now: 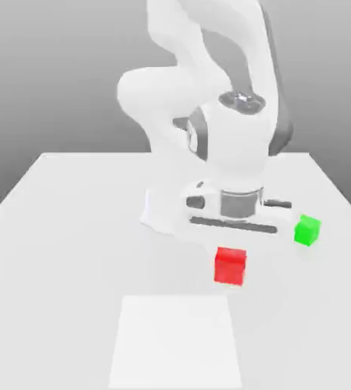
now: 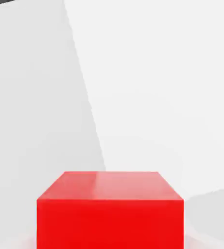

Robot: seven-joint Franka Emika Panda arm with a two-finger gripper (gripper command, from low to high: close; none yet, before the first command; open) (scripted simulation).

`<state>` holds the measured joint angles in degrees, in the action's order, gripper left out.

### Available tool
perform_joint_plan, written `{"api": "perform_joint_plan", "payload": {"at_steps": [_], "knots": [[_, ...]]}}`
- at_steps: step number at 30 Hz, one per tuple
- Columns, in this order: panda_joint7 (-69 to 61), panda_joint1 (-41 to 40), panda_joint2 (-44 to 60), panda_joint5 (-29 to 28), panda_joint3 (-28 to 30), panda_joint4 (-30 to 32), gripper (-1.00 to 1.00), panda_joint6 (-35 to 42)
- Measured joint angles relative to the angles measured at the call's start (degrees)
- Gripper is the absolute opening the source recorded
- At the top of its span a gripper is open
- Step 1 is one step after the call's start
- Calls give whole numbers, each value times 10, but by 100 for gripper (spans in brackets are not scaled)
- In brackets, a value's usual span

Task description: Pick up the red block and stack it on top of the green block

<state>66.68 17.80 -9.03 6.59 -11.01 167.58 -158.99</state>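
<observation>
Red block (image 1: pixel 230 266), held off the table.
Gripper (image 1: pixel 231 245) clamped on it, hanging beneath the white arm; green block (image 1: pixel 307 230) rests nearby toward the exterior view's right, presumably awaiting the stack.

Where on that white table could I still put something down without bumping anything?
Bare patches: the table on the exterior view's left, and the near strip in front of the red block. It is crowded around the robot's base, with the green block beside it.

Simulated lab setup: I'm a white arm (image 1: pixel 209 114) bolted onto a bare white tabletop (image 1: pixel 56 228), flat grey backdrop (image 1: pixel 49 68), rendered look, no room furnishings.
</observation>
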Motion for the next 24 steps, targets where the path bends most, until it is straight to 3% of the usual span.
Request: {"api": "perform_joint_plan", "payload": {"at_steps": [13,24], "knots": [[-252,344,-77,87,-135,13,-100,61],[-240,336,-30,47,-166,10,-100,10]]}}
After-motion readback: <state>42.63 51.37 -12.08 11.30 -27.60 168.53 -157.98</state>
